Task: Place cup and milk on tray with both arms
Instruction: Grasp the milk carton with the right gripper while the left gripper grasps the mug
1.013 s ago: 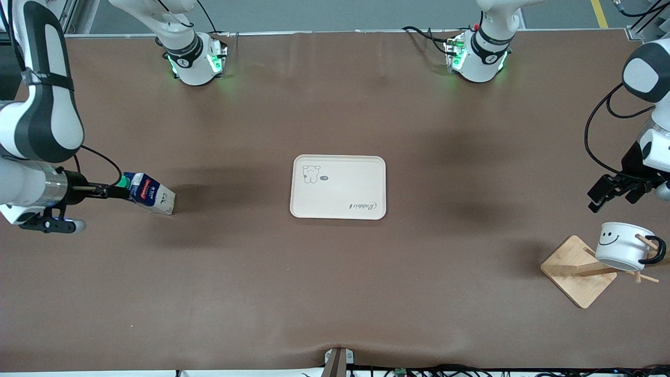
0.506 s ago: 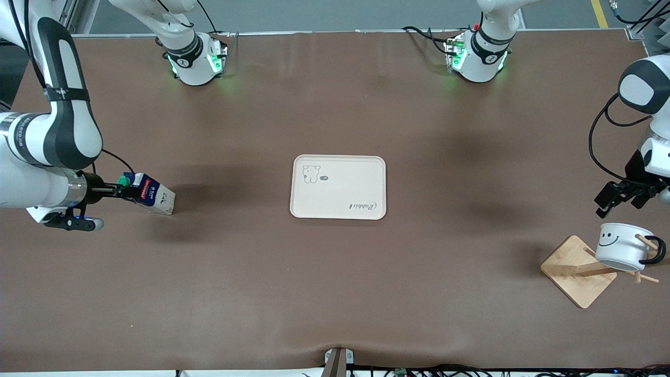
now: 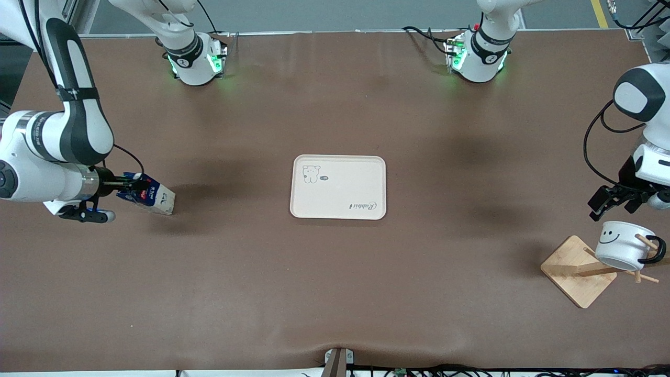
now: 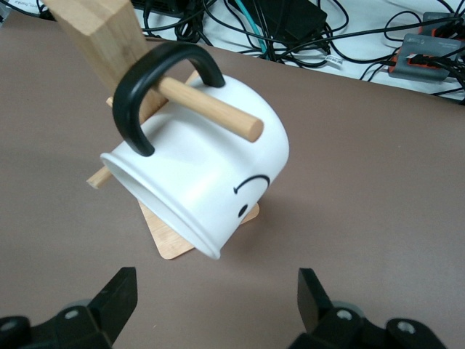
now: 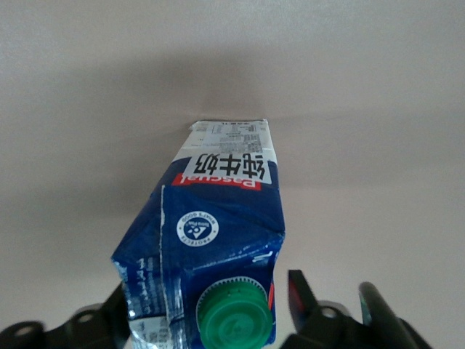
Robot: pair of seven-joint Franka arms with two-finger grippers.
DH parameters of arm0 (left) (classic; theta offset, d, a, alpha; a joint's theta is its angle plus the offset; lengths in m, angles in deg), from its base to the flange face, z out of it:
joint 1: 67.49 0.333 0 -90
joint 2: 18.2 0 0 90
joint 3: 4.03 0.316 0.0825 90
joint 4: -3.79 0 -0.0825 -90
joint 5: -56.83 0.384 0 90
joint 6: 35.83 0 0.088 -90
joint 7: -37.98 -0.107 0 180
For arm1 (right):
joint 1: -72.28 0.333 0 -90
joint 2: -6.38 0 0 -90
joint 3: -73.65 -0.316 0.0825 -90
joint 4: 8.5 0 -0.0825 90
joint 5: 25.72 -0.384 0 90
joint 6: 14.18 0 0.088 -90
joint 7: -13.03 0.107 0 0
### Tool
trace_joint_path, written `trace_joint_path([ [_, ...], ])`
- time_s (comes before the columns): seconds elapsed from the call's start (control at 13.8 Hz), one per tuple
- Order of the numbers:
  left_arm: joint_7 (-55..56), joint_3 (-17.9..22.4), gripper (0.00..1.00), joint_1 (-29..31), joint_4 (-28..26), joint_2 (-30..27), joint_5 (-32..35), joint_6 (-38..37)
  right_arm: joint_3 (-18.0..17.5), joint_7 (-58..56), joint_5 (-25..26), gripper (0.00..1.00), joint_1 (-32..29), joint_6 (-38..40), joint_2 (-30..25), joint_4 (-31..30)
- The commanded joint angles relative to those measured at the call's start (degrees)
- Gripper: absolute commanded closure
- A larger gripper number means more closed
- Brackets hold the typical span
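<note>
The milk [image 3: 149,195], a dark-blue carton with a green cap, stands on the table toward the right arm's end. My right gripper [image 3: 127,184] is open, with a finger on each side of the carton's gable top. In the right wrist view the milk [image 5: 218,218] fills the space between the fingers [image 5: 299,291] of my right gripper [image 5: 207,299]. The cup [image 3: 624,253], white with a smiley face, hangs by its black handle on a peg of a wooden stand. My left gripper [image 3: 602,207] is open and empty just above the cup [image 4: 211,182]. The tray [image 3: 345,183] lies mid-table.
The wooden stand [image 3: 574,272] has a square base, a post and pegs, and sits near the left arm's end of the table, nearer the front camera than the tray. Cables lie past the table edge in the left wrist view [image 4: 290,29].
My right gripper has moved forward over the top of the milk, so the green cap no longer shows in the front view. My left gripper has come down slightly toward the cup.
</note>
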Motion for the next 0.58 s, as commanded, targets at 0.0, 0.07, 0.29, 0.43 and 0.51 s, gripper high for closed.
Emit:
trace_joint_path([
  [0.0, -1.53, -0.24, 0.05, 0.13, 0.83, 0.49, -0.81, 0.62, -0.46, 1.00, -0.17, 0.72, -0.37, -0.60, -2.34, -1.97],
  [0.07, -1.80, -0.24, 0.04, 0.05, 0.83, 0.76, -0.81, 1.41, -0.46, 1.00, -0.18, 0.83, -0.37, -0.51, -2.25, -1.97],
  [0.29, -3.64, -0.24, 0.05, 0.05, 0.83, 3.03, -0.81, 6.85, -0.46, 1.26, -0.18, 0.87, -0.37, -0.33, -2.16, -1.36],
  [0.43, -3.65, -0.24, 0.06, 0.05, 0.83, 4.35, -0.81, 9.58, -0.46, 1.26, -0.18, 0.87, -0.37, 0.02, -2.08, -0.48],
  [0.51, -3.64, -0.33, 0.07, -0.04, 0.75, 5.06, -0.81, 11.07, -0.46, 1.26, -0.18, 0.87, -0.37, 0.98, -1.99, 0.39],
])
